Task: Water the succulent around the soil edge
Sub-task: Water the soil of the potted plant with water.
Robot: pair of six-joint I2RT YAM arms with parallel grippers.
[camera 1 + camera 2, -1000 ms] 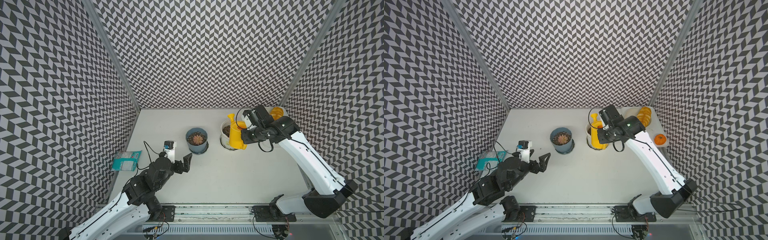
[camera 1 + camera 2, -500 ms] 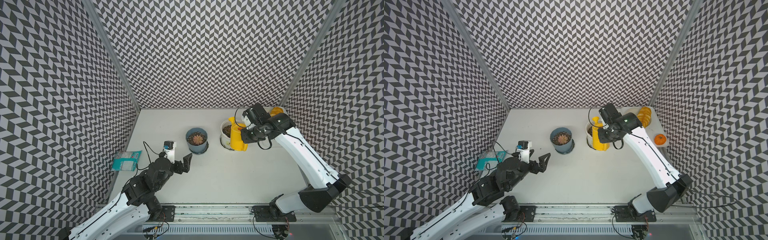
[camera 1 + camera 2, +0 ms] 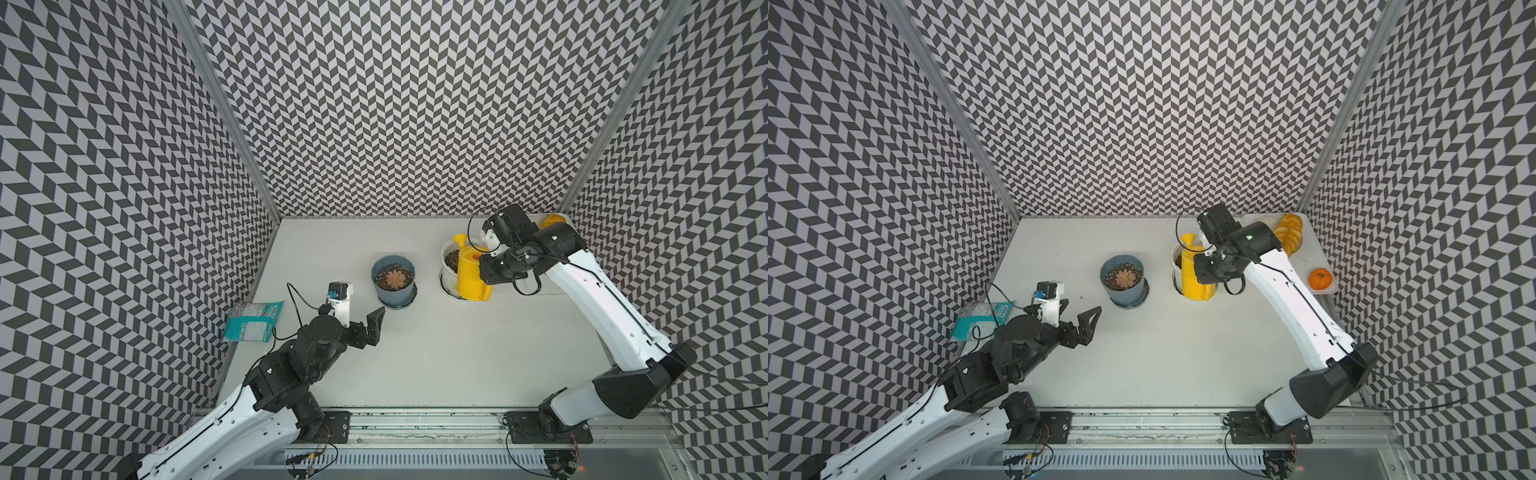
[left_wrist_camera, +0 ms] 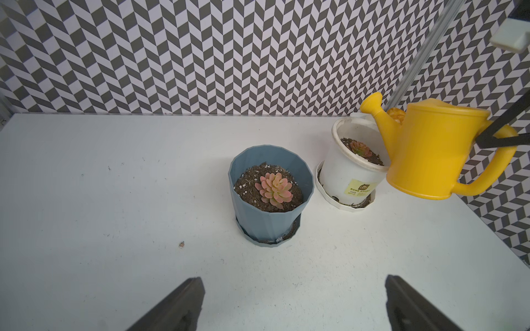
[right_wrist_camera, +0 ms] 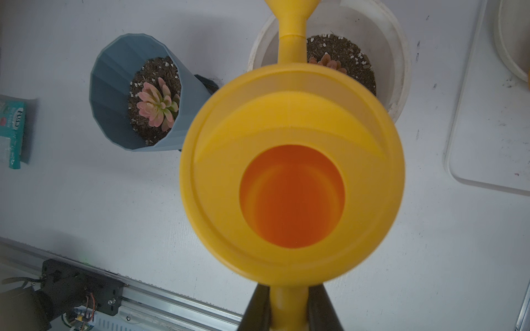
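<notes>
My right gripper is shut on the handle of a yellow watering can, seen in the left wrist view as can pinched by black fingers. The can hangs nearly upright against the right side of a white pot, and its spout reaches over that pot's soil and small reddish succulent. A pink-green succulent grows in a blue-grey pot left of it. My left gripper stands open and empty, high over the table in front of the blue pot.
A teal packet lies against the left wall. At the back right a white tray carries an orange loaf-like thing and a small orange pumpkin. A metal rail runs along the table's front edge.
My right arm has leaned slightly left and toward the back wall, while the can stays almost in place at the white pot. The left arm has not moved.
</notes>
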